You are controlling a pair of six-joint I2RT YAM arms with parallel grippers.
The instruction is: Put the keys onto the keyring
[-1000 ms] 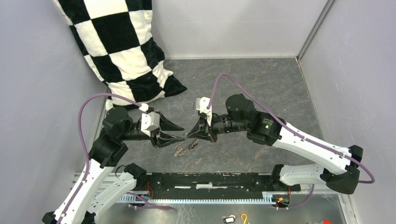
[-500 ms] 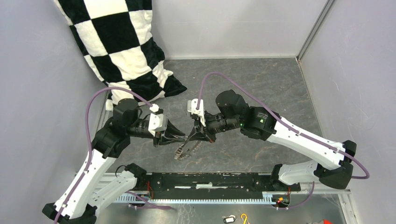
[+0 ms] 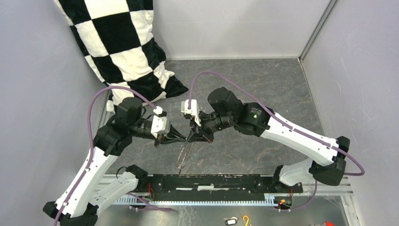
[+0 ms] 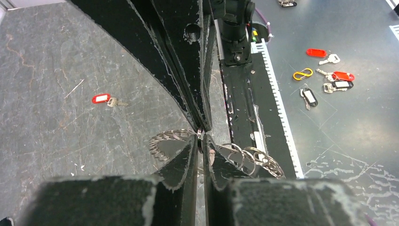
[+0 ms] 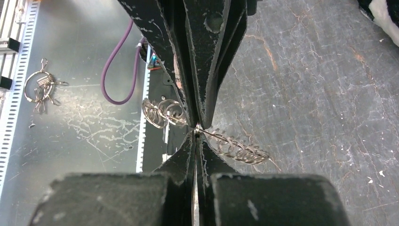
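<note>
Grey, stone-patterned table fills my overhead view, boxed in by pale walls. At eleven o'clock a black-and-white chequered pillow leans into the corner.

My left arm rises from seven o'clock and my right arm from four o'clock. Both bend inward, so the two wrists face each other just short of the table's centre, fingertip to fingertip.

The left gripper has its fingers drawn together, a thin slit between them, and they appear to pinch the wire of the keyring. The right gripper is clamped tight on that same wire from the opposite side, its tips almost touching the left ones.

From the pinch point the keyring hangs toward six o'clock, seen nearly edge-on from above. In the wrist views its fringe of small metal loops fans out to either side of the fingers. Whether its lower end touches the table I cannot tell.

Smallest of all, the red-headed key lies flat on the table to the right of the left fingertips, well apart from the ring.
</note>
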